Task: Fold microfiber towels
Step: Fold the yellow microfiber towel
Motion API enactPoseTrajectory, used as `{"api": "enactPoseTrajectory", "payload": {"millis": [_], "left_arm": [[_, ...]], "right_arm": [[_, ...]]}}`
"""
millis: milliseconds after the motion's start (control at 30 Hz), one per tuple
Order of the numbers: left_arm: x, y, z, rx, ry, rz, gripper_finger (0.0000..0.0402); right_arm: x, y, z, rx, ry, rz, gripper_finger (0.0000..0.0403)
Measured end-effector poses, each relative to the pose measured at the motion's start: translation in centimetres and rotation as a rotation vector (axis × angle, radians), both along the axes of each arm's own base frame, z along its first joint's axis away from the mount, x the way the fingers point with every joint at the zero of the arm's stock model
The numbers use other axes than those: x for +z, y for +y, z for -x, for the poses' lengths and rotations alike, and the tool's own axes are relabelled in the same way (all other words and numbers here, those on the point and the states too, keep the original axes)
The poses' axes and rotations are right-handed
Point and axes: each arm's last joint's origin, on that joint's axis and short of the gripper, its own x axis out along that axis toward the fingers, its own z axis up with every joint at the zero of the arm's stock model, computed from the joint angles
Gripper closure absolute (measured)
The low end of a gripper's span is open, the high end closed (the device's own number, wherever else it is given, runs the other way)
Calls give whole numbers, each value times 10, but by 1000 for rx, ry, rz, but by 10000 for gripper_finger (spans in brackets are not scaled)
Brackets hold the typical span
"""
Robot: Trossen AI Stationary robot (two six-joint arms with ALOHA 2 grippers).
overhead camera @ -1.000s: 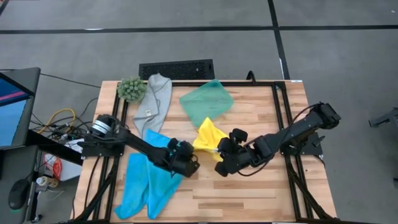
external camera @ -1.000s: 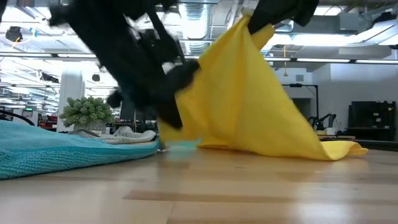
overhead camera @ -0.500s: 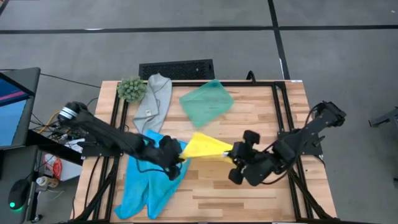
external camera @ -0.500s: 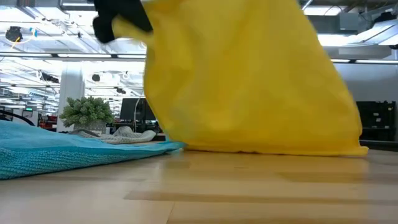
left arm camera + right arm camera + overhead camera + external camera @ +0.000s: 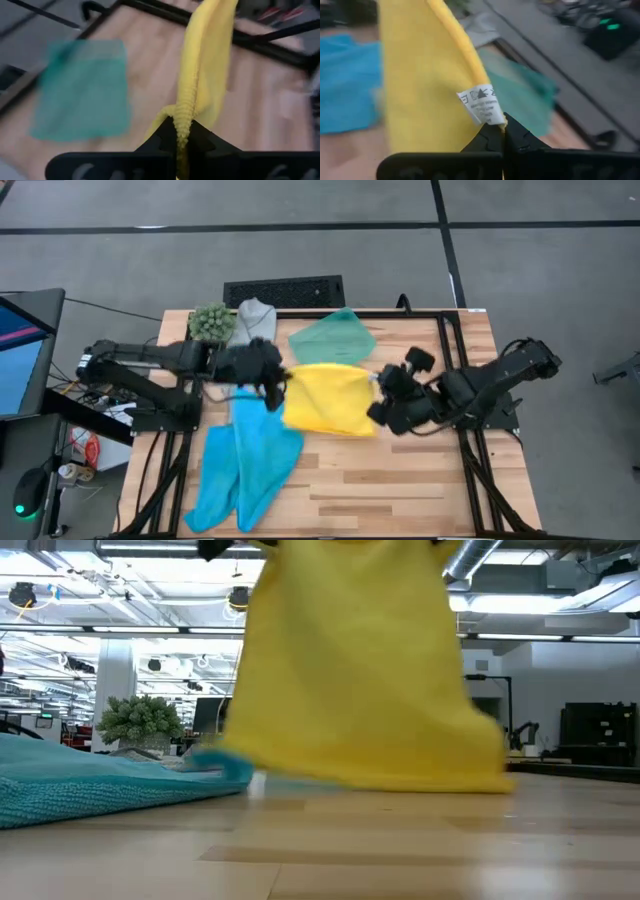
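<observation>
The yellow towel [image 5: 327, 398] was seen as soft matt cloth with a ribbed, thickened hem, and a small white printed tag [image 5: 481, 106] of thin fabric or paper was sewn to its edge. The blue towels [image 5: 243, 463] were shown as nubbly, looped cloth, the grey towel [image 5: 252, 317] as limp matt cloth. The surface [image 5: 400, 490] was made of smooth pale wood planks with a faint sheen. The green towel appeared thin. Each pincer was finished in matt black plastic.
</observation>
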Motion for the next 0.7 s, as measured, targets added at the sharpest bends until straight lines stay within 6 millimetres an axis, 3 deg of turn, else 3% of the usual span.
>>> {"api": "enactPoseTrajectory", "payload": {"millis": [233,400,533,700], "left_arm": [[33,54,-26,80,127,-219,402],[52,75,-39,80,190,-281,401],[61,68,-43,46,245,-247,401],[50,33,-43,-54,353,-182,401]], "right_arm": [[1,-52,-6,-160,125,220,399],[15,-72,8,-241,116,297,399],[24,-66,23,-216,48,236,399],[26,-35,38,-104,-27,81,399]]}}
